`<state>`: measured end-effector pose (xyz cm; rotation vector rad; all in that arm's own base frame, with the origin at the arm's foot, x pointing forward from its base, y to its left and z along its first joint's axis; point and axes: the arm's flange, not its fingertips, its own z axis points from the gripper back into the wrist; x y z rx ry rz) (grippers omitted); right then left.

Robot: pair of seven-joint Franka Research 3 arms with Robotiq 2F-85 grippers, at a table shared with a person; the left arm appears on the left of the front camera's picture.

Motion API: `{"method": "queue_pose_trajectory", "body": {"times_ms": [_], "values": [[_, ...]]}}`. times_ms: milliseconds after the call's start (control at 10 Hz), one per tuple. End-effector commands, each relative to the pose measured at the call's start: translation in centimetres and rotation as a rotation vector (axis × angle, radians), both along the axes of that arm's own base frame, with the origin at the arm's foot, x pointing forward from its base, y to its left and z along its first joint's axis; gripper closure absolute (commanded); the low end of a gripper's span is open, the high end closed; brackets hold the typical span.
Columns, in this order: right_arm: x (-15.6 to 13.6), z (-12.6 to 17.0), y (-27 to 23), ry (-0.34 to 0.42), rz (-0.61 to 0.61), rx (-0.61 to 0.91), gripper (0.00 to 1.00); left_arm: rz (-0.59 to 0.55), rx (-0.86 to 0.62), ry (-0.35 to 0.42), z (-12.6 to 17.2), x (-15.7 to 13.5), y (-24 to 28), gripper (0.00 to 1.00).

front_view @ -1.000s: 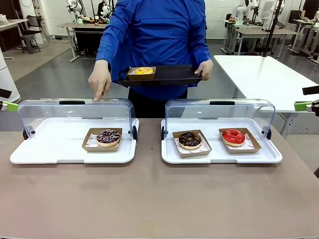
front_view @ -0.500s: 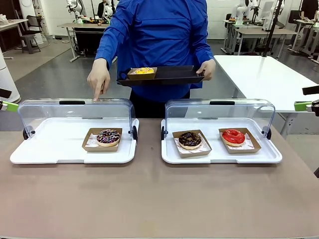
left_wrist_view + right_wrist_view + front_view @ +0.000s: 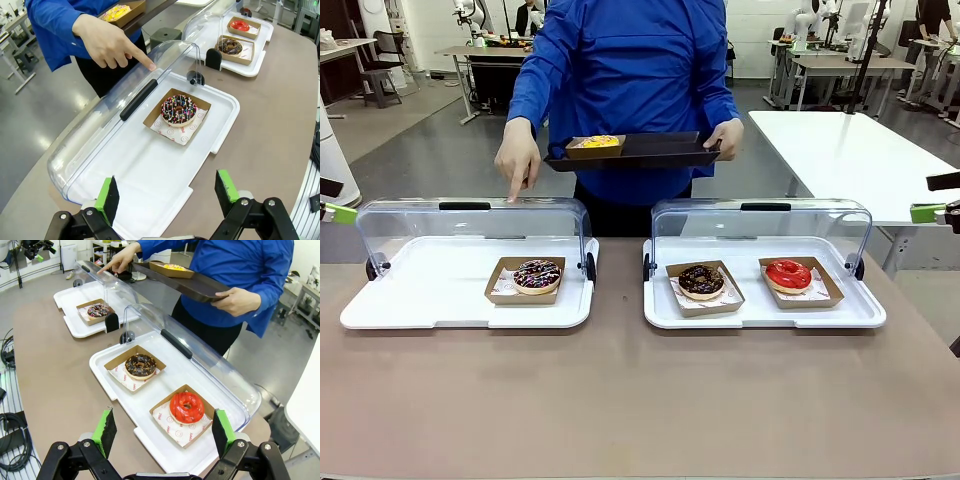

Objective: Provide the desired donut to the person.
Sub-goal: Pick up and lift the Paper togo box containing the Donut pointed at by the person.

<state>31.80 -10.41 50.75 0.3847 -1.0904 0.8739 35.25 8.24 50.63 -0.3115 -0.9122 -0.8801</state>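
The person [image 3: 630, 70] stands across the table. One hand [image 3: 517, 158] points a finger down at the clear lid [image 3: 420, 228] of the left display case. Under that lid a chocolate donut with coloured sprinkles [image 3: 537, 275] [image 3: 178, 109] sits in a cardboard box. The other hand holds a black tray [image 3: 655, 152] that carries a yellow donut [image 3: 595, 142] in a box. My left gripper [image 3: 167, 195] hangs open above the near end of the left case, with nothing between its fingers. My right gripper [image 3: 162, 432] is open and empty off to the right of the right case.
The right case [image 3: 760, 312] holds a chocolate donut with nuts [image 3: 700, 280] [image 3: 140, 365] and a red glazed donut [image 3: 788, 273] [image 3: 186, 407], each in a box. Both lids are swung up towards the person. The brown table [image 3: 640, 400] is bare in front of the cases.
The person has shifted the black tray a little to the left and higher. The pointing hand stays over the left lid. Neither gripper has moved.
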Motion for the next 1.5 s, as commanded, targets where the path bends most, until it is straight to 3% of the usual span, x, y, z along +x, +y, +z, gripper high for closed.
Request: {"method": "queue_pose_trajectory", "body": {"times_ms": [0, 1300, 1400], "values": [[0.5, -0.2, 0.1, -0.027, 0.007, 0.021, 0.00, 0.004, -0.007, 0.008, 0.0, -0.1, 0.2, 0.00], [0.5, -0.2, 0.1, -0.027, 0.007, 0.021, 0.00, 0.000, 0.000, 0.000, 0.0, 0.0, 0.0, 0.00], [0.5, -0.2, 0.1, -0.027, 0.007, 0.021, 0.00, -0.011, 0.122, 0.016, 2.0, -0.3, -3.6, 0.00]]}}
